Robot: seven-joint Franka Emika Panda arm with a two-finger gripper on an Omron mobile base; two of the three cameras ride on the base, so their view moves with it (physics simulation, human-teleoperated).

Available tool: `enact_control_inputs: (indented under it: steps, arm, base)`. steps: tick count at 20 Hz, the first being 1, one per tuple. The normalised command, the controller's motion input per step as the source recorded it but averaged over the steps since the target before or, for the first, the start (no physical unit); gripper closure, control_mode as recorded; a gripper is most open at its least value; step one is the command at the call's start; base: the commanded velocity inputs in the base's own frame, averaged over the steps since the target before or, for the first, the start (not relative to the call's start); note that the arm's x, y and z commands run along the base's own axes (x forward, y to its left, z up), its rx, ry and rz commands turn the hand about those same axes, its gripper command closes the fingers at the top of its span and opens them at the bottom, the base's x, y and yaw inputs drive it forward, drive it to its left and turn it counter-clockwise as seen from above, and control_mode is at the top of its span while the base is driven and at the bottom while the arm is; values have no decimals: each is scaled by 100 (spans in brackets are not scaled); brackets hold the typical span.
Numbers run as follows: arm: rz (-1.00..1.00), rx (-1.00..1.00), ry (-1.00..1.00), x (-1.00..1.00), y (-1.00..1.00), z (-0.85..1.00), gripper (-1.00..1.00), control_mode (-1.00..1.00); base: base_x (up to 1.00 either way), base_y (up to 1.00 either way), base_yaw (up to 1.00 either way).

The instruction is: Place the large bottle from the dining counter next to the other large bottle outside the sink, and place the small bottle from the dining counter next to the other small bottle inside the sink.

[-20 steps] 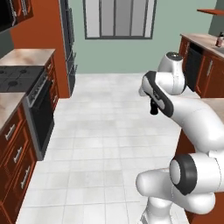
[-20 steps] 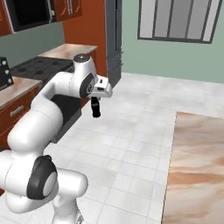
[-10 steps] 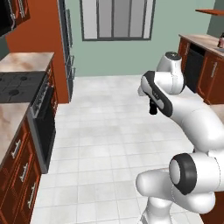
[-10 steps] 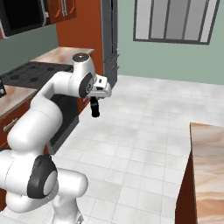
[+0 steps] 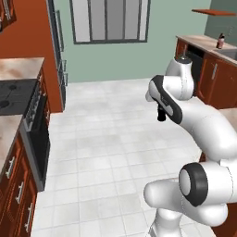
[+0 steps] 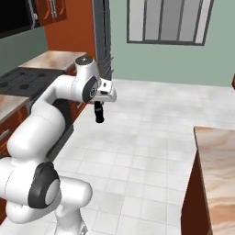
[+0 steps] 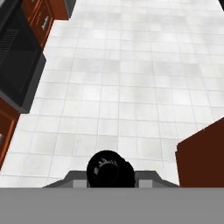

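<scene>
Left base view: the white arm is reaching forward over the tiled floor [image 5: 102,139], and its gripper [image 5: 161,112] is pointing down with a short black bottle [image 5: 161,114] hanging from it, well above the tiles. The jaws are sitting narrow, clamped on the bottle's upper part. Far off at the upper right, a reddish-brown bottle with a dark cap [image 5: 221,41] is standing on the worktop with wooden cabinet doors [image 5: 203,46], well apart from the arm. A stove [image 5: 14,92] is showing at the left edge, beside an oven door.

In the right base view the gripper [image 6: 98,110] is holding the same black bottle [image 6: 98,113] upright in mid-air over the floor, between the stove side and the marbled counter [image 6: 215,170] at the lower right, touching neither.

In the hand view the black bottle [image 7: 109,169] is appearing from above as a round dark shape at the bottom centre, with pale tiles beyond it and a red-brown panel [image 7: 201,153] at the right.
</scene>
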Motion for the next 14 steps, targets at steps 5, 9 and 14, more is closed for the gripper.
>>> enact_control_inputs:
  steps: [5, 9, 14]
  arm:
    - [0, 0, 0, 0, 0, 0, 100, 100]
    - [0, 0, 0, 0, 0, 0, 100, 100]
    - [0, 0, 0, 0, 0, 0, 100, 100]
  base:
    - [11, 16, -23]
    - [7, 15, -24]
    - [8, 16, -24]
